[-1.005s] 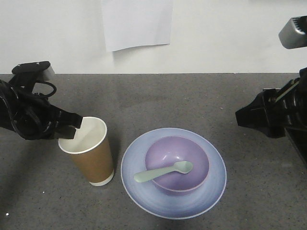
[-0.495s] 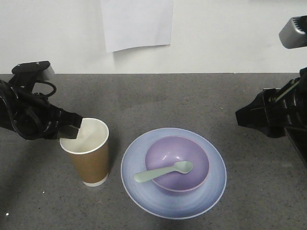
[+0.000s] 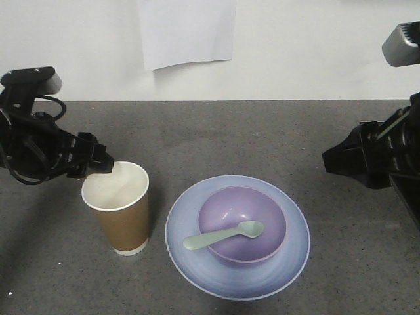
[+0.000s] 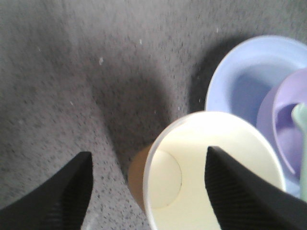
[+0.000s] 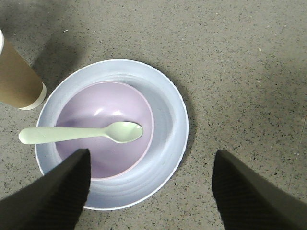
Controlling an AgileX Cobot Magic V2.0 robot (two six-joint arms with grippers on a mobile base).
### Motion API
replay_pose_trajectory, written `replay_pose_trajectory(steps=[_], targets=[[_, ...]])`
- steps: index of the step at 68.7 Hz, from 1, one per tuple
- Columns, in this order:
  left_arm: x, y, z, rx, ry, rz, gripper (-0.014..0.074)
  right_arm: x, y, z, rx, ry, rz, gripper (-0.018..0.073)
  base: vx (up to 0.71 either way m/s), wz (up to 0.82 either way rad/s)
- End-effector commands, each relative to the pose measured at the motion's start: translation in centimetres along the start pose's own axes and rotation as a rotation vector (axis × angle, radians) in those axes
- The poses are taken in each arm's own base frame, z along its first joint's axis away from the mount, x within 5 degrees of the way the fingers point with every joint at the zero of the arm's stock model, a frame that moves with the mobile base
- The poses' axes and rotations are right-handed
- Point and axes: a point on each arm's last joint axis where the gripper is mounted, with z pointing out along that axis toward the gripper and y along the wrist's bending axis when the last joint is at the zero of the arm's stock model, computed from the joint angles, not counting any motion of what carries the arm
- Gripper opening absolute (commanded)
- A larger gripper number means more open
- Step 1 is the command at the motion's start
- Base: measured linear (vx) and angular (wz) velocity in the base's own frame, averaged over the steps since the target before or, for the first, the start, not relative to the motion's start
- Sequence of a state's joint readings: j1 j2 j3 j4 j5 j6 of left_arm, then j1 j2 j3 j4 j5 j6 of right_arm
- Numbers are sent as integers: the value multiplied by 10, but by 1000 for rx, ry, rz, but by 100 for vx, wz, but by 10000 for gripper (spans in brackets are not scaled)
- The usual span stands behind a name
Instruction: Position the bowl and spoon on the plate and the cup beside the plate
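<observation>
Grey table (image 3: pixel 262 131), cup (image 3: pixel 121 213) just beside plate (image 3: pixel 295 259) rim, left tool (image 4: pixel 148 191) spread wide, empty.

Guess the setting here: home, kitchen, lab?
Likely a lab test bench: bare grey speckled tabletop, blank white wall with one taped paper sheet, and only staged tableware, the cup and plate.

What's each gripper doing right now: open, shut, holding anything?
Left gripper: open, fingers spread above the cup's rim, holding nothing.
Right gripper: open and empty, above the plate with the bowl and spoon.
</observation>
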State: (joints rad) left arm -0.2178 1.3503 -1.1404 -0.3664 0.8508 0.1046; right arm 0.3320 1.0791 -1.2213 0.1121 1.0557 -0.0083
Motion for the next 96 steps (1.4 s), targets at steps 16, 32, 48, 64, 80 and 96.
replay_pose_trajectory(steps=[16, 32, 48, 64, 80, 96], targets=[[-1, -7, -82, -138, -319, 50, 489, -10, 0, -12, 8, -103, -10, 517, 0, 0], [14, -2, -128, -282, -452, 40, 489, -7, -5, -18, 73, -107, -14, 517, 0, 0], [37, -2, -150, -301, -528, 41, 489, 1, -11, -40, 150, -174, -16, 517, 0, 0], [80, 7, -139, -292, -590, 67, 489, 35, -21, -47, 251, -228, -15, 517, 0, 0], [123, 17, -140, -313, -701, 72, 477, 77, -23, -49, 255, -302, 6, 517, 0, 0], [156, 23, -140, -315, -749, 80, 424, 112, -24, -46, 227, -386, 21, 516, 0, 0]])
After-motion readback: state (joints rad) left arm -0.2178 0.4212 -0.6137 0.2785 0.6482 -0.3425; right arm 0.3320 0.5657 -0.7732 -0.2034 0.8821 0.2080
